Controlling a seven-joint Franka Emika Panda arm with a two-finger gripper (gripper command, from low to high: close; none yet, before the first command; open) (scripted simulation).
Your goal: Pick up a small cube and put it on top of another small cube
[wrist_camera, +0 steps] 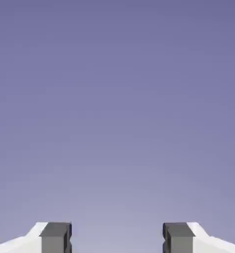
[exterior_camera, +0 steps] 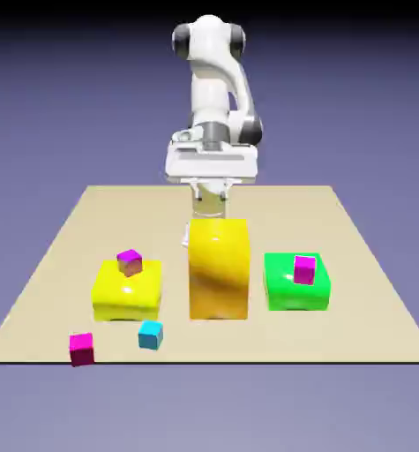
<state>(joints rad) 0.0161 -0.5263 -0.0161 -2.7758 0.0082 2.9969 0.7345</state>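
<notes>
**Cyan cube free near the front edge, gripper wide and empty behind the tall block**

The small cyan cube [exterior_camera: 151,335] sits on the table [exterior_camera: 354,265] close to its near edge, on the exterior view's left half, just in front of the low yellow block [exterior_camera: 127,291] and apart from it. The hot-pink cube [exterior_camera: 81,348] lies to its left, nearer still to the table's near edge and close to the near left corner; a clear strip of tabletop separates the two small cubes.

Across the middle stand three big blocks in a row: the low yellow block on the left, a tall yellow block [exterior_camera: 219,268] in the centre, and a green block [exterior_camera: 296,282] on the right, with narrow gaps of bare table between them. A purple-magenta cube [exterior_camera: 130,261] rests on top of the low yellow block, and another magenta cube [exterior_camera: 305,269] rests on the green block.

The gripper [exterior_camera: 210,205] hangs behind the tall yellow block, at the far side of the table, its fingers in full view above that block's top. In the hand view the two grey fingertips [wrist_camera: 55,237] stand far apart at the bottom edge, nothing between them, only the plain blue-violet backdrop ahead.

Open tabletop lies along the near edge to the right of the cyan cube, and along the far left and far right sides of the table.
</notes>
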